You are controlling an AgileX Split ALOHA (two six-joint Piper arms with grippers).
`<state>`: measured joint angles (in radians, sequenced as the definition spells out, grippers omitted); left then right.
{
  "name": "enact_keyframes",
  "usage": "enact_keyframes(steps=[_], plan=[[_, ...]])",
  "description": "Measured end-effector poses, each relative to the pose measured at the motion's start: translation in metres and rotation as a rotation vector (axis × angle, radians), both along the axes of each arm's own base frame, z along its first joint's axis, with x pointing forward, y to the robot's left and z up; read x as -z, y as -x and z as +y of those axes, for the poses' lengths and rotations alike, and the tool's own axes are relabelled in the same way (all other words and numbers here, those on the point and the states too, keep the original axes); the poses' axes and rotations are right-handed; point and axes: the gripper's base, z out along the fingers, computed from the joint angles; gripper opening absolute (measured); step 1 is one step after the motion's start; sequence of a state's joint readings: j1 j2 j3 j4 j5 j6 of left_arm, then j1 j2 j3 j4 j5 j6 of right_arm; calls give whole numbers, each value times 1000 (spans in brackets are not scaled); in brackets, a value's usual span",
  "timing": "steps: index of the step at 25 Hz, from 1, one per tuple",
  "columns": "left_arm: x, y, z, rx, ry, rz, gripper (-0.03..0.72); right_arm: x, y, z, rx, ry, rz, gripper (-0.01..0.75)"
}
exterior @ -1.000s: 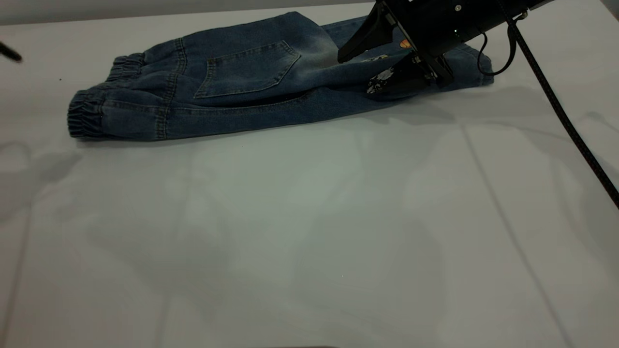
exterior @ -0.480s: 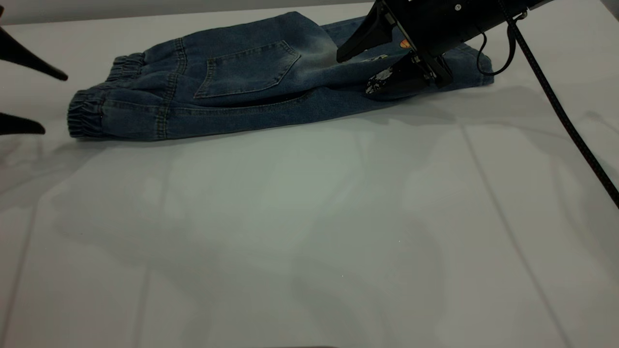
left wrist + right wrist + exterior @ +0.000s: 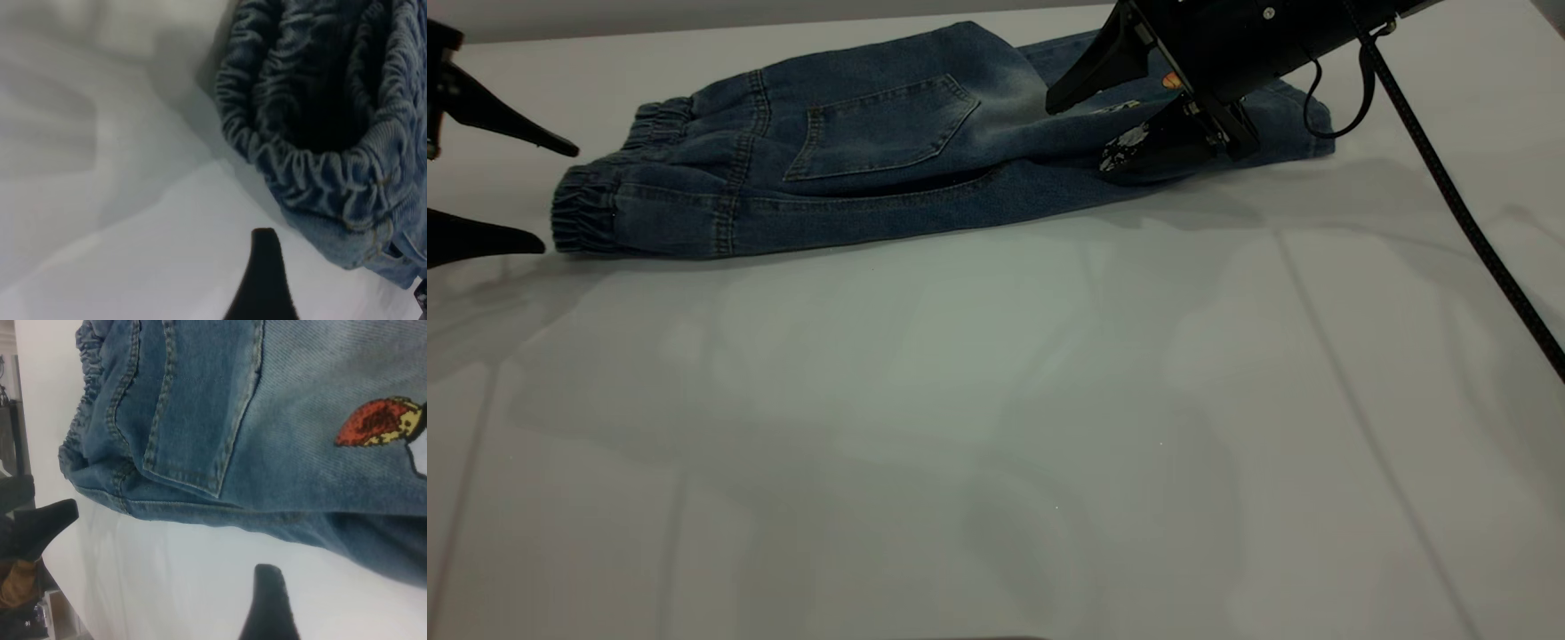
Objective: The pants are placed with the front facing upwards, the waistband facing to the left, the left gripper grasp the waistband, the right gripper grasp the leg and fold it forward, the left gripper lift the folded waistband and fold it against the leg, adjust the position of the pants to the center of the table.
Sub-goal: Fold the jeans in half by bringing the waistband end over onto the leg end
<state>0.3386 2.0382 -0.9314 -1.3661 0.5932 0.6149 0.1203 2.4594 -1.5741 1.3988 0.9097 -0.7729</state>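
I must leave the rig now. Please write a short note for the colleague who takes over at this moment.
Left gripper: open, at the table's left edge, just short of the waistband, holding nothing.
Right gripper: open, over the leg end of the pants, holding nothing.
Pants lie at the far side of the table, waistband to the left, back pocket up.
Done: lengthwise fold.
Left: grasp the waistband, fold it onto the legs, move the pants to the centre.
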Motion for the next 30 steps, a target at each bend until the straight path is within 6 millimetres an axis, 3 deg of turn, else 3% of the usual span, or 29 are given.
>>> enact_keyframes(steps=[8, 16, 19, 24, 27, 30], plan=[[13, -20, -14, 26, 8, -1, 533, 0, 0, 0, 3, 3, -1, 454], [32, -24, -21, 0, 18, 38, 515, 0, 0, 0, 2, 3, -2, 454], [33, -24, -21, -4, 12, 41, 414, -1, 0, 1, -4, -9, 2, 454], [33, -24, -21, 40, -21, 18, 112, -20, -5, 7, -51, -124, -20, 454], [31, -25, -21, 90, -43, -12, 83, -41, -16, 14, -81, -169, -77, 454], [17, -27, -22, 131, -69, -69, 82, -54, -23, 30, -78, -160, -118, 454]])
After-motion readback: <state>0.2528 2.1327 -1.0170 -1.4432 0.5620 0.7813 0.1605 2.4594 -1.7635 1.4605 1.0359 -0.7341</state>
